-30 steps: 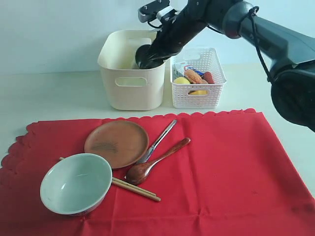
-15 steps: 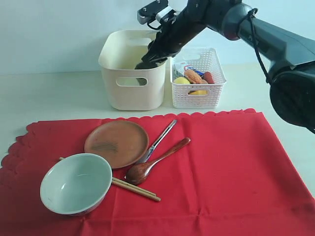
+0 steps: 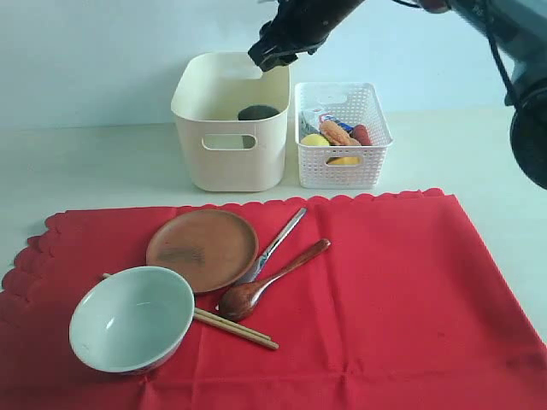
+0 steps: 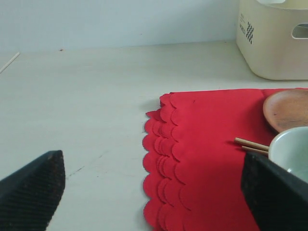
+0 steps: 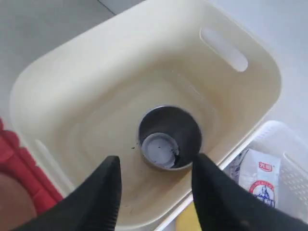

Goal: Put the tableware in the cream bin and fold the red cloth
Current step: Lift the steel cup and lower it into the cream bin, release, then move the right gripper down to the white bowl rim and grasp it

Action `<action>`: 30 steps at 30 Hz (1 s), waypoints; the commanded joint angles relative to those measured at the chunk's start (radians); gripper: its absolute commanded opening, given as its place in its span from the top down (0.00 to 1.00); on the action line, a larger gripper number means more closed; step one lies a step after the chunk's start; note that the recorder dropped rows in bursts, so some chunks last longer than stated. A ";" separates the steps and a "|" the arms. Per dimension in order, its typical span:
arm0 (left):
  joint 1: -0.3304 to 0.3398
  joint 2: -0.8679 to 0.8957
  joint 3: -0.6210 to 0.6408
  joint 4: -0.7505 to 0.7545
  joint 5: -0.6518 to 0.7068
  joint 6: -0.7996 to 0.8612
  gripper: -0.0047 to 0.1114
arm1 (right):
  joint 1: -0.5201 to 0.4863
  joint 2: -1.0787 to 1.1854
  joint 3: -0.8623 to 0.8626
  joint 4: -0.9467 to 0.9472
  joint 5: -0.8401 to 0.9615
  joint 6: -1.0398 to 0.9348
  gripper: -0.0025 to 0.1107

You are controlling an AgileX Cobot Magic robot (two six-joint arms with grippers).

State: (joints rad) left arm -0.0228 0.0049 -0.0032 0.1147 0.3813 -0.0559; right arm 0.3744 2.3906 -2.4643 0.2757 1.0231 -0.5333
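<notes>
**Right gripper**: high over the far rim of the cream bin, fingers parted to a middling gap, nothing between them.

**Steel cup**: on the floor of the bin, straight below the right gripper and clear of it. It stands upright, with its open mouth facing up toward the fingers. In the exterior view it shows as a dark round shape inside the bin.

**Left gripper**: spread wide and empty, well above the table at the scalloped left edge of the red cloth.

**Red cloth**: spread flat on the table in front of the bin.

**On the cloth, well apart from both grippers:**
- Brown plate: lies flat, left of centre.
- Pale bowl: upright, just in front of the plate, its rim overlapping the plate's near edge.
- Wooden spoon: long axis diagonal, scoop toward the near left, handle toward the far right.
- Slim metal utensil: just beside the spoon and nearly parallel, one end at the plate's edge.
- Chopsticks: paired, running from under the bowl out to the right and slanting toward the near edge.

**White basket**: just right of the bin, holding food.
</notes>
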 commanded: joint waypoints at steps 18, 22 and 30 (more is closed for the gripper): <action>0.003 -0.005 0.003 0.002 -0.011 0.001 0.15 | 0.073 -0.094 0.089 0.220 0.198 0.100 0.57; 0.003 -0.005 0.003 0.002 -0.011 0.001 0.15 | 0.151 -0.167 0.245 0.220 0.198 0.045 0.57; 0.003 -0.005 0.003 0.002 -0.011 0.001 0.15 | 0.278 -0.207 0.497 0.166 0.177 0.011 0.57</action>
State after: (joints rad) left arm -0.0228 0.0049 -0.0032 0.1147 0.3813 -0.0559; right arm 0.6286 2.1959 -2.0147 0.4680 1.2222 -0.5097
